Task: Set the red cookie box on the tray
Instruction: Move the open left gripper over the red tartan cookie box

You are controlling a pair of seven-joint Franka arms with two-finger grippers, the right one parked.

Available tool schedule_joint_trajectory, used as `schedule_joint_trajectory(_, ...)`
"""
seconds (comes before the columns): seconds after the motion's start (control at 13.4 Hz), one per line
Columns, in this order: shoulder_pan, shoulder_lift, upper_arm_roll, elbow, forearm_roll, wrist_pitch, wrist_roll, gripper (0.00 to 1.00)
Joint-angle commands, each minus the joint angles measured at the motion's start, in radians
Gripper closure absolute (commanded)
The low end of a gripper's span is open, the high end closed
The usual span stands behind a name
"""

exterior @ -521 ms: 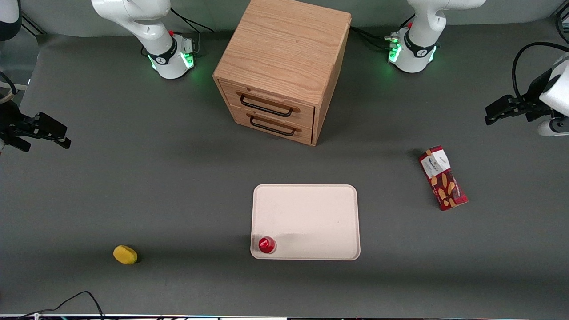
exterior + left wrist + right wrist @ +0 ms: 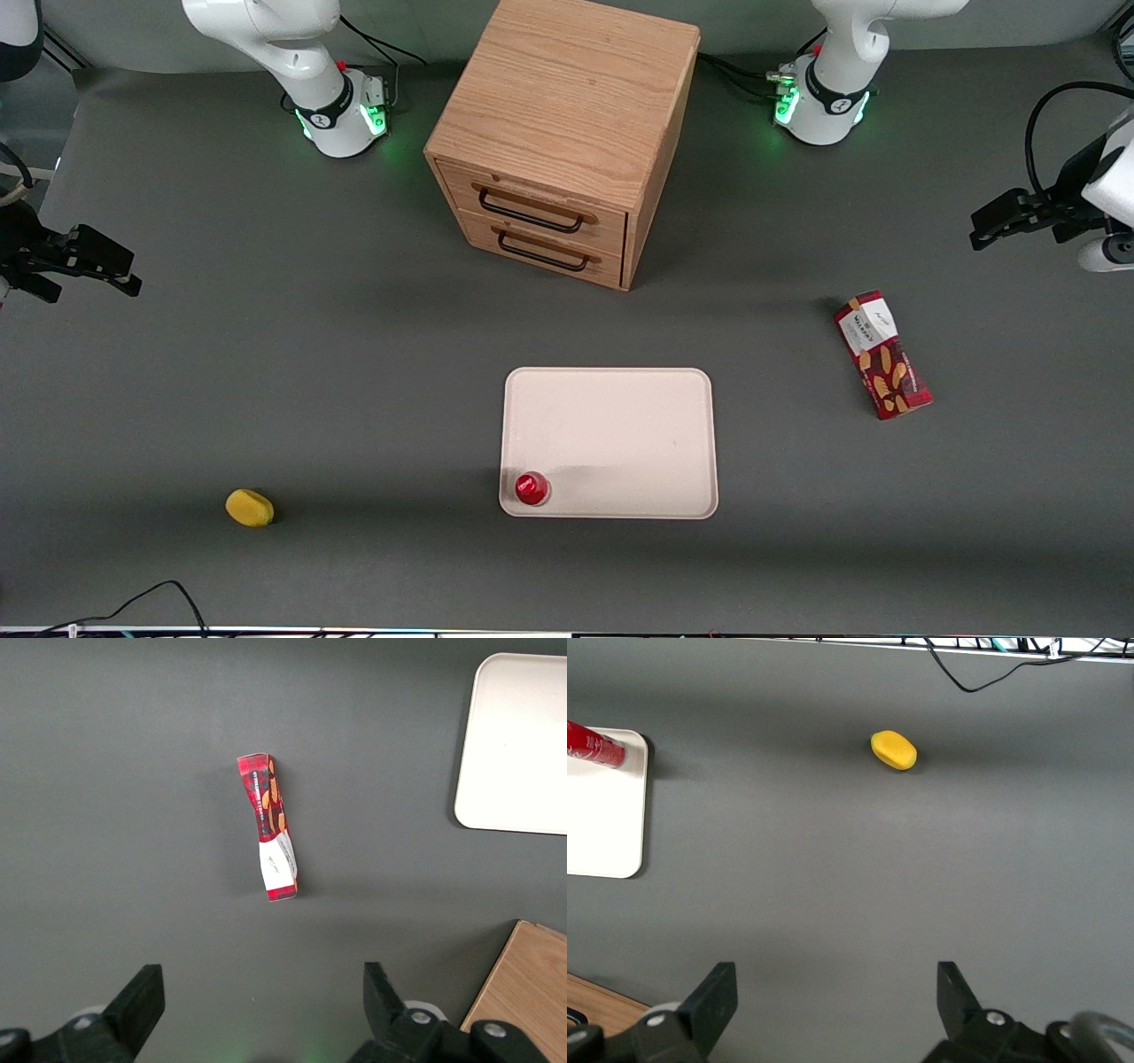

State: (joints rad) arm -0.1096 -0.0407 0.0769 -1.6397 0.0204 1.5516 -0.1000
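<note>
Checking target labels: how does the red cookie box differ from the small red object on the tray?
The red cookie box is a long printed carton lying flat on the table toward the working arm's end; the small red object is a round can with white printing, and sits on the tray in a corner. Both are red. The open gripper hovers above the box.

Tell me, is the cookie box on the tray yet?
No. The cookie box lies flat on the table, apart from the tray; the open pincer hovers above it.
</note>
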Motion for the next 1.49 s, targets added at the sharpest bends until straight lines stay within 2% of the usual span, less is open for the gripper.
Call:
schedule_joint_trajectory(0.0,0.010,0.018,-0.005,0.023,0.004,-0.024,0.016,0.00)
schedule_joint_trajectory(0.3,0.013,0.019,-0.003,-0.055,0.007,0.010,0.017,0.00)
schedule_joint_trajectory(0.6,0.021,0.010,-0.003,-0.224,0.015,0.177,0.016,0.00)
schedule_joint_trajectory(0.89,0.024,0.019,-0.003,-0.426,0.013,0.454,0.011,0.00)
schedule_joint_trajectory(1.27,0.051,0.125,-0.003,-0.595,0.013,0.819,0.014,0.00)
schedule_joint_trajectory(1.41,0.051,0.188,-0.003,-0.611,0.009,0.912,0.014,0.00)
